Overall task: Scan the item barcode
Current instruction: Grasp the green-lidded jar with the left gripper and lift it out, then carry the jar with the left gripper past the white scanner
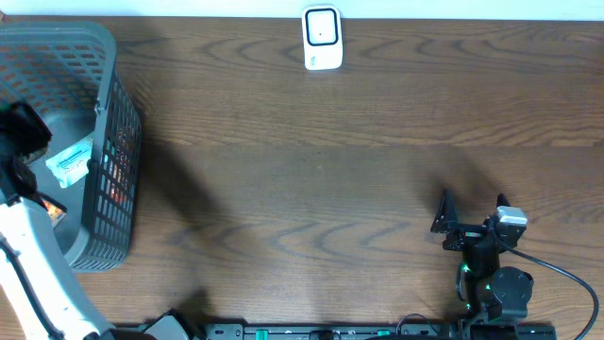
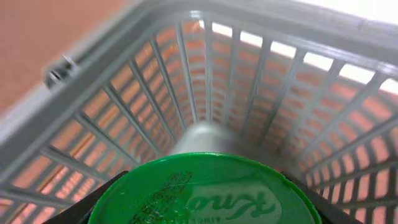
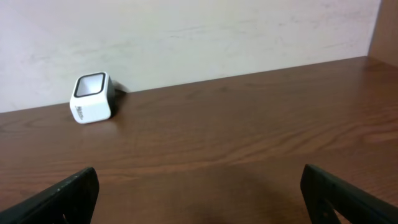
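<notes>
Inside basket [image 2: 249, 81] | L tool [image 2: 205, 198] grips green-lid item [image 2: 186, 177], body cut off | R tool [image 3: 199, 180] spread wide

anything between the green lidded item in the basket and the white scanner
Yes: the wall of the grey slatted plastic basket rises around the green round lid, including the side facing the white box-shaped scanner. It must go over the rim. Beyond that, nothing visible lies on the brown wooden table along the way.

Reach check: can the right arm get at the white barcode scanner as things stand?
Probably yes: the right tool is open, and only bare table lies between it and the barcode scanner. Whether the arm stretches that far is unclear.
</notes>
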You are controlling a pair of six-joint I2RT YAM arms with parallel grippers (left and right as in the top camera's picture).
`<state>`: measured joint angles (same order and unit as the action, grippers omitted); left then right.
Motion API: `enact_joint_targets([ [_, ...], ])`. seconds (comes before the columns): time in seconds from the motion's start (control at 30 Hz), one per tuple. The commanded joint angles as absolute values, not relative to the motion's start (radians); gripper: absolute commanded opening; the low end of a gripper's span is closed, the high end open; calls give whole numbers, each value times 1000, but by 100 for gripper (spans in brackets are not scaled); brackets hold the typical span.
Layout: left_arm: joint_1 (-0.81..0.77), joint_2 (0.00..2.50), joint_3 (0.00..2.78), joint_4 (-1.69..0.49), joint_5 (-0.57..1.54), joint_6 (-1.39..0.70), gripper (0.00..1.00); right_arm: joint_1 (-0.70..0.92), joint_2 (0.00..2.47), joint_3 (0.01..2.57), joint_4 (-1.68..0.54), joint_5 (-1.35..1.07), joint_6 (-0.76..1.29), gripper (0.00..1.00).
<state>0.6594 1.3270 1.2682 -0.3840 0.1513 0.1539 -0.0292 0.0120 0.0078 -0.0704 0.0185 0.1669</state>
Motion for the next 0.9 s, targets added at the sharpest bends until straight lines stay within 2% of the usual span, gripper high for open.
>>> enact_joint_targets([
  [0.0, 658, 1283, 1300, -332, 210, 87, 64, -20, 6, 6, -72, 24, 152, 99],
  [0.33, 653, 1266, 1300, -215, 491, -6, 64, -20, 6, 6, -72, 24, 152, 99],
  [0.47, 615, 1259, 1300, -193, 532, -6, 64, -20, 6, 6, -72, 24, 152, 99],
  [0.63, 490, 1249, 1300, -135, 535, -5, 68, -20, 6, 6, -72, 24, 152, 99],
  [0.87, 258, 1243, 1300, -65, 535, -6, 69, -20, 6, 6, -72, 24, 152, 99],
])
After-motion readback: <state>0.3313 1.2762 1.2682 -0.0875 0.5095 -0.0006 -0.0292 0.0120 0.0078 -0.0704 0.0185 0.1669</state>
